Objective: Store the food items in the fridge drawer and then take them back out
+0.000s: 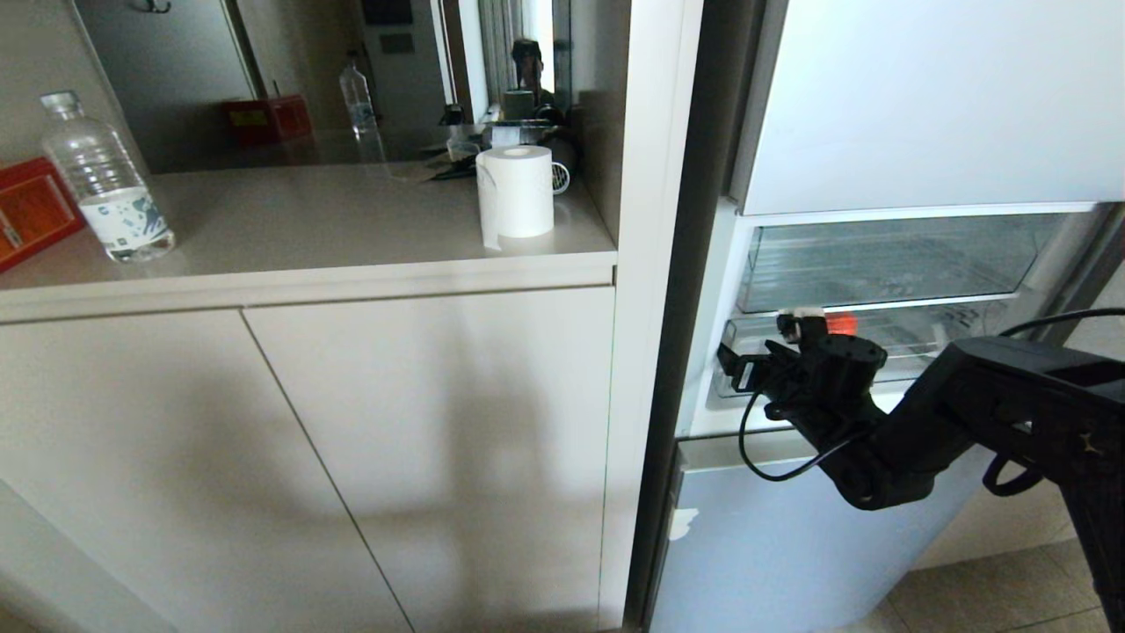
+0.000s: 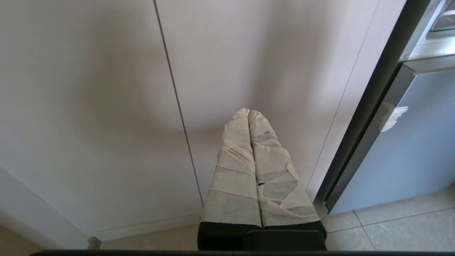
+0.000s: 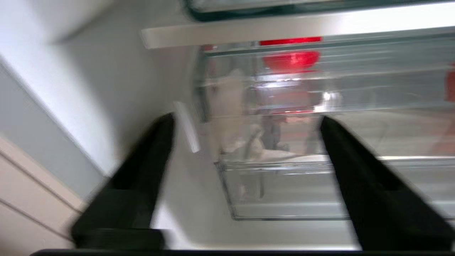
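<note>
Right gripper: black two-fingered gripper on the black right arm, nearest the onlooker, held level at the open fridge compartment; its fingers stand wide apart with nothing between them.
Fridge drawer: wide, shallow, clear plastic drawer with a ribbed floor, the lower of the two clear bins, still pushed in; its rounded front corner sits between the spread fingers in the right wrist view.
Food item: small, round, glossy red fruit, seen through the clear plastic; in the head view only a red sliver shows above the gripper body.
Key relation: the fruit lies straight ahead of the right gripper and deeper in, beyond the drawer's front wall, slightly toward the robot's right of the corner the gripper faces. Gripper and fruit are apart, with the plastic wall between them.
Drawer axis: the long axis runs across the fridge opening, square to the gripper's line of reach.
Judgement: a reach for the fruit would likely have to go over the front lip, not through it.
Nearer arm: right, by far.
Left gripper: tape-wrapped pale fingers pressed together, parked low before the beige cabinet doors, well apart from the fridge.
Upper bin: clear plastic, untaped, directly above the drawer.
</note>
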